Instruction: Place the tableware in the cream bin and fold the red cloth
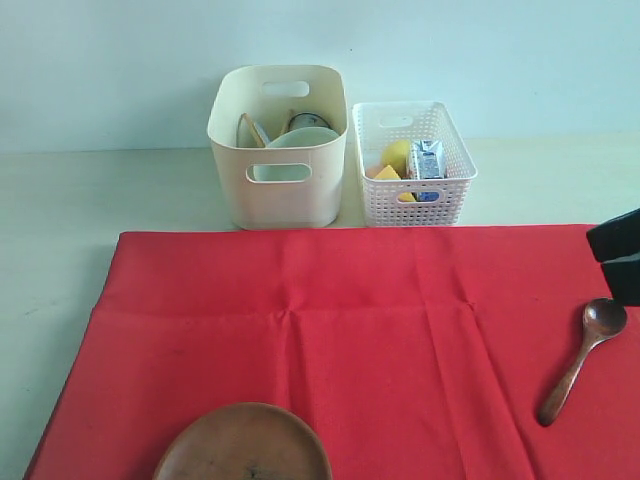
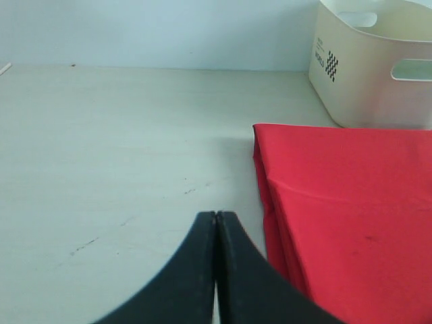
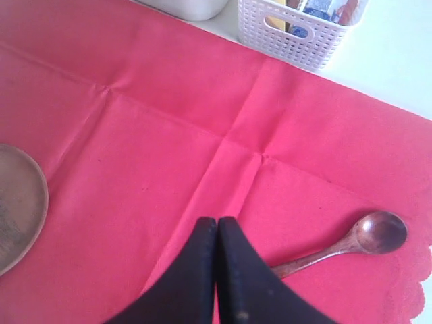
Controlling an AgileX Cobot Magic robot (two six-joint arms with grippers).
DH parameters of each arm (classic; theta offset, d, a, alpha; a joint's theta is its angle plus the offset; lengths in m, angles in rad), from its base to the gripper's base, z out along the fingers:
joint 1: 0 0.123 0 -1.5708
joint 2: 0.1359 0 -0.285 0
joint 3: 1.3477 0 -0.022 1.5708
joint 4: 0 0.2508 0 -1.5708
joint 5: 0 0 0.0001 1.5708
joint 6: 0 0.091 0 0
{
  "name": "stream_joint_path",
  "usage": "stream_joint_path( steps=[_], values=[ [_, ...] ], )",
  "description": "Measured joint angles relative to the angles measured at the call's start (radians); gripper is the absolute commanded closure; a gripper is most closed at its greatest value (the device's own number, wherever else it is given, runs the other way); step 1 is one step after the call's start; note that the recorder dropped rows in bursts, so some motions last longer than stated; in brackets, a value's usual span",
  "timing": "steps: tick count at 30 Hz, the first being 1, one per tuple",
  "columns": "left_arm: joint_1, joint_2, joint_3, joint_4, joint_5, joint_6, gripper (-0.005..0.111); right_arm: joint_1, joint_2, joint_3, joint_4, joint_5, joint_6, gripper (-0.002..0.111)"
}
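Observation:
The red cloth lies spread flat over the table, creased but unfolded. On it sit the brown wooden plate at the front edge and the wooden spoon at the right. The cream bin behind the cloth holds the pale bowl and the steel cup. My right gripper is shut and empty above the cloth, with the spoon just beside it and the plate farther off. My left gripper is shut and empty over bare table beside the cloth's left edge.
A white perforated basket with a lemon, cheese and a blue milk carton stands right of the cream bin. Pale bare table runs along the cloth's left and back. The right arm's black end shows at the exterior view's right edge.

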Motion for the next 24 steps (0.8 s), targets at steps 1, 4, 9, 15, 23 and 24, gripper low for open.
stream_joint_path(
  steps=[1, 4, 9, 15, 23, 24],
  values=[
    [0.000, 0.000, 0.000, 0.000, 0.000, 0.000, 0.107, 0.000, -0.012, 0.000, 0.000, -0.002, 0.000, 0.108],
    [0.000, 0.000, 0.000, 0.000, 0.000, 0.000, 0.107, 0.000, -0.044, 0.019, 0.000, -0.020, 0.000, 0.108],
    [0.000, 0.000, 0.000, 0.000, 0.000, 0.000, 0.107, 0.000, -0.079, 0.030, 0.000, -0.031, -0.002, 0.108],
    [0.000, 0.000, 0.000, 0.000, 0.000, 0.000, 0.107, 0.000, -0.090, 0.030, 0.000, -0.034, -0.002, 0.108],
    [0.000, 0.000, 0.000, 0.000, 0.000, 0.000, 0.107, 0.000, -0.090, 0.030, 0.000, -0.034, -0.002, 0.108],
    [0.000, 0.000, 0.000, 0.000, 0.000, 0.000, 0.107, 0.000, -0.090, 0.030, 0.000, -0.034, -0.002, 0.108]
  ],
)
